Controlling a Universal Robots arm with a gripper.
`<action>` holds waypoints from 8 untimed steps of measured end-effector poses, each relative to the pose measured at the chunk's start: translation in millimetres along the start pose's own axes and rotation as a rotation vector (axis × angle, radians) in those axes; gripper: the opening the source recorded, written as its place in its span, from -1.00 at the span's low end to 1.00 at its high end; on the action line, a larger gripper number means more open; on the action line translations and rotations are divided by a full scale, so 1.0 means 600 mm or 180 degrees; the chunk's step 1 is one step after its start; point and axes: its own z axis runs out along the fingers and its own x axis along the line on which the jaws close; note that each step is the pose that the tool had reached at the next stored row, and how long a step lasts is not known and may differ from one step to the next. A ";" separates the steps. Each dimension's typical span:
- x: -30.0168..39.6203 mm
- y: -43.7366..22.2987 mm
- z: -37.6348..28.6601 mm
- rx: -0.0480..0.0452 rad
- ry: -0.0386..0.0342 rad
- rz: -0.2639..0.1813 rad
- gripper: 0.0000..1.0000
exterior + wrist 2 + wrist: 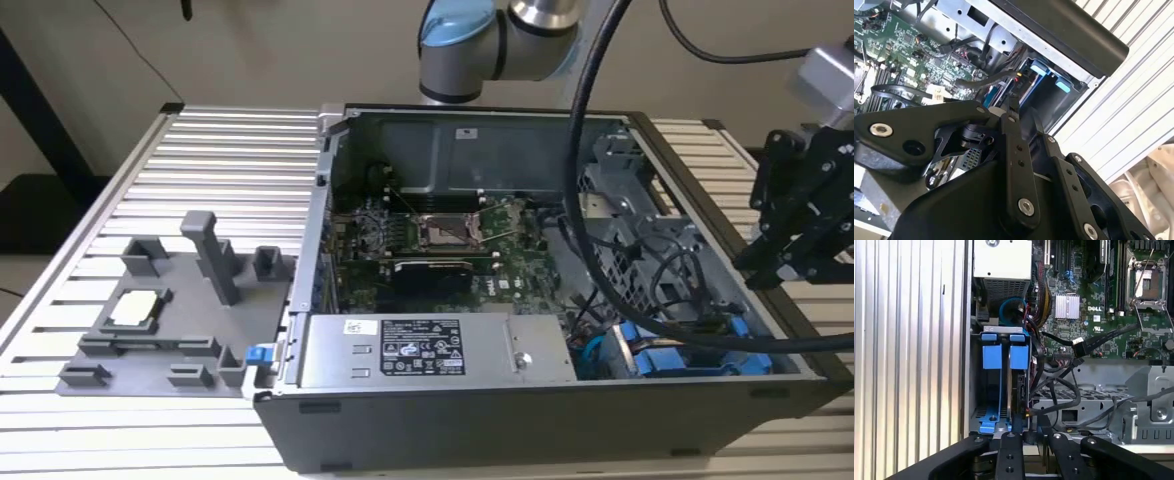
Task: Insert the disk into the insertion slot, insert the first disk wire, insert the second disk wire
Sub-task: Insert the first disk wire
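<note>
The disk (1019,358) in its glossy blue plastic frame looks already parked in the insertion slot (1004,331), at the corner of the case. The claw (790,268) hangs just over that corner, and I honestly can't tell how wide it's open or whether it's got anything.

My worry is those loose, rubbery black wires (1059,390) looping right beside the bay. They could snag the claw or get pinched on the thin sheet-metal edges. A crooked plug might also bend.
</note>
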 end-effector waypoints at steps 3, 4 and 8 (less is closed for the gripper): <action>-0.008 0.000 0.001 0.0000 0.0000 0.0000 -0.47; -0.013 0.000 0.001 0.0000 0.0000 0.0000 -0.47; -0.041 -0.001 0.004 0.0000 0.0000 0.0000 -0.47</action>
